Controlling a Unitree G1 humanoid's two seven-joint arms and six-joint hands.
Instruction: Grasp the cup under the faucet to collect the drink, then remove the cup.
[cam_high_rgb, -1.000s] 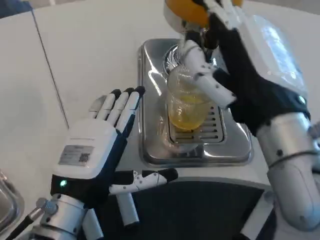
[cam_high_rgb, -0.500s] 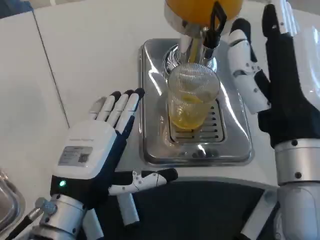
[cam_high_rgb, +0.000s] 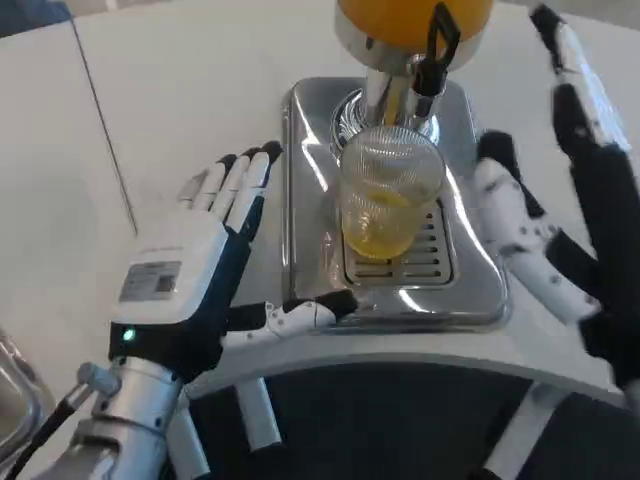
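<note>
A clear ribbed plastic cup (cam_high_rgb: 387, 205), part full of yellow drink, stands on the grille of the steel drip tray (cam_high_rgb: 470, 290) under the faucet (cam_high_rgb: 385, 95) of the orange dispenser (cam_high_rgb: 410, 20). My left hand (cam_high_rgb: 195, 275) is open to the left of the tray, fingers stretched forward, thumb reaching toward the tray's front rim, apart from the cup. My right hand (cam_high_rgb: 560, 210) is open at the right of the tray, fingers spread, clear of the cup.
The dispenser's black tap lever (cam_high_rgb: 438, 50) hangs just above the cup. A dark curved surface (cam_high_rgb: 380, 420) lies at the near edge below the tray. A steel rim (cam_high_rgb: 10, 400) shows at the far left bottom.
My right hand let go of the tap and cup area and drew back to the right and nearer. My left hand edged forward toward the tray. The cup stayed put.
</note>
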